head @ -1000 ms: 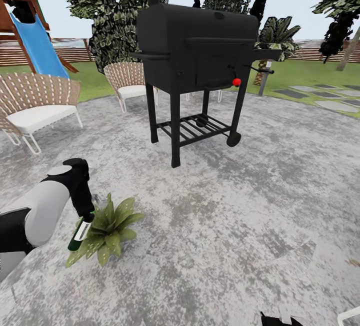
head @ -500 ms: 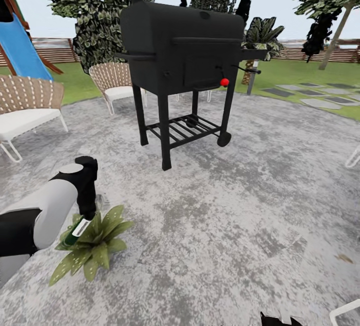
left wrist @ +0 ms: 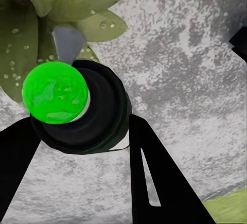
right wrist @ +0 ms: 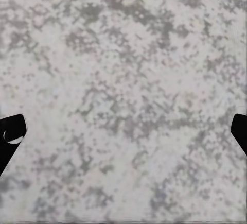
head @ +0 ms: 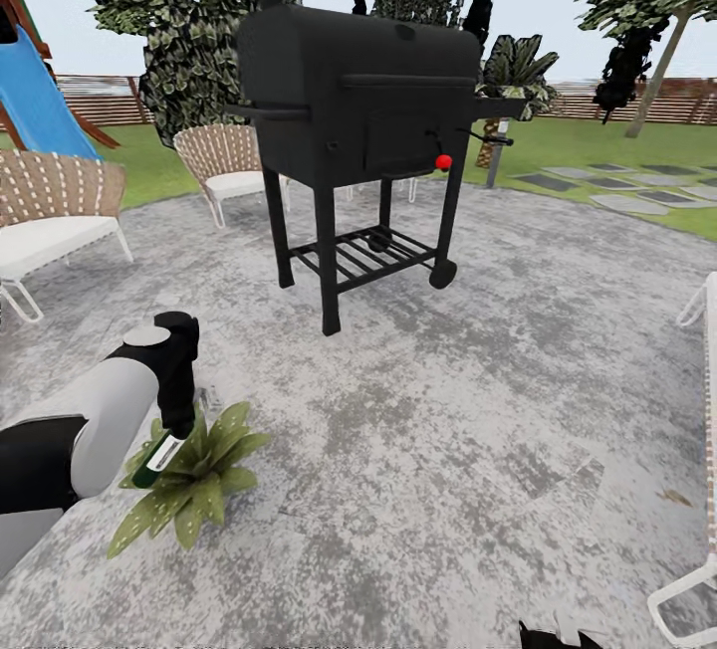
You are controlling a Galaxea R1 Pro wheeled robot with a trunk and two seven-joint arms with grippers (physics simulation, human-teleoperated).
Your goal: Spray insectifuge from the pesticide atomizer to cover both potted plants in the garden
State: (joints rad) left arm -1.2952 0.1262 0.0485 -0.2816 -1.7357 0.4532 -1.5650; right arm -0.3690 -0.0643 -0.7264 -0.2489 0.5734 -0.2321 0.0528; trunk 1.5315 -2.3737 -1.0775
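you had a dark atomizer (head: 157,459) with white label over green leaves (head: 194,487), mottled grey patio (head: 468,410), black grill (head: 360,102).

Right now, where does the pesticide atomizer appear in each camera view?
Head view: lower left, pesticide atomizer tilted in the left pincer, over the potted plant.
Left wrist view: atomizer end-on between the pincer's fingers, bright green end toward the camera.
Right wrist view: not in it.
Shared landmark: the grey stone patio.

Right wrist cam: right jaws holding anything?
No. The right gripper stands with its jaws spread wide apart and nothing between them; beyond lies the bare grey stone patio.
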